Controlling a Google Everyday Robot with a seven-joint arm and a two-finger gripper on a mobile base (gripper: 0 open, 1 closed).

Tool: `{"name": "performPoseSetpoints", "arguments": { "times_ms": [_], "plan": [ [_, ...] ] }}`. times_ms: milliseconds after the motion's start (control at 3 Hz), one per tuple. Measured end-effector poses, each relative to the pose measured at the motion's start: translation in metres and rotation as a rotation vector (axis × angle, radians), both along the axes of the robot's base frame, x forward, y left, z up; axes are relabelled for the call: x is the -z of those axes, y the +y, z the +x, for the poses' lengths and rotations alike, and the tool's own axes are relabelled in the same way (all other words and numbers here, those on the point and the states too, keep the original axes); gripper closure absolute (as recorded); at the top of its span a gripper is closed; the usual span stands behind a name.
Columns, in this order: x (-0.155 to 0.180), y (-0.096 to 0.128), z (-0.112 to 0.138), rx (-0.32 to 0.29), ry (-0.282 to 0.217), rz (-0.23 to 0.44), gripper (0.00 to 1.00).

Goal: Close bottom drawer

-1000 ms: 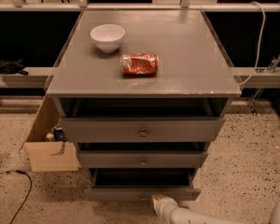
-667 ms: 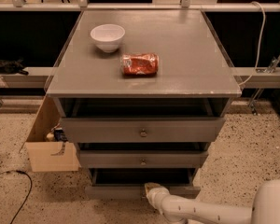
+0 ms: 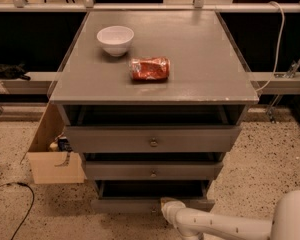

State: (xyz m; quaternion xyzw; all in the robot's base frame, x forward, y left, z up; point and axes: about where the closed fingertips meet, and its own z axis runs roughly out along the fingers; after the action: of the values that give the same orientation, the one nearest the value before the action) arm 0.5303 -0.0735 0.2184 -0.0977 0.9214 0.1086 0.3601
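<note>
The grey cabinet (image 3: 155, 91) has three drawers. The bottom drawer (image 3: 125, 204) is pulled out a little, with its flat grey front low in the view and a dark gap above it. The two knobbed drawers above it (image 3: 153, 140) also stand slightly out. My gripper (image 3: 166, 206) is at the end of the white arm that comes in from the lower right. It sits at the front of the bottom drawer, near its middle and slightly right.
A white bowl (image 3: 115, 39) and a crushed red can (image 3: 150, 68) lie on the cabinet top. An open cardboard box (image 3: 52, 156) stands on the speckled floor at the cabinet's left. A black cable (image 3: 15, 204) runs over the floor at lower left.
The arm has reached further left and up along the bottom drawer's front. The drawer front looks about where it was.
</note>
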Motion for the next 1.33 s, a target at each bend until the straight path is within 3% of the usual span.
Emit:
{"name": "performPoseSetpoints", "arguments": {
  "times_ms": [333,667,1000,1333],
  "plan": [
    [0.007,-0.002,-0.005,0.053,0.057,0.011,1.0],
    [0.008,-0.002,-0.006,0.059,0.064,0.014,1.0],
    [0.02,-0.021,-0.014,0.12,0.097,0.007,1.0],
    [0.069,-0.055,-0.055,0.241,0.188,-0.044,1.0]
  ]
}}
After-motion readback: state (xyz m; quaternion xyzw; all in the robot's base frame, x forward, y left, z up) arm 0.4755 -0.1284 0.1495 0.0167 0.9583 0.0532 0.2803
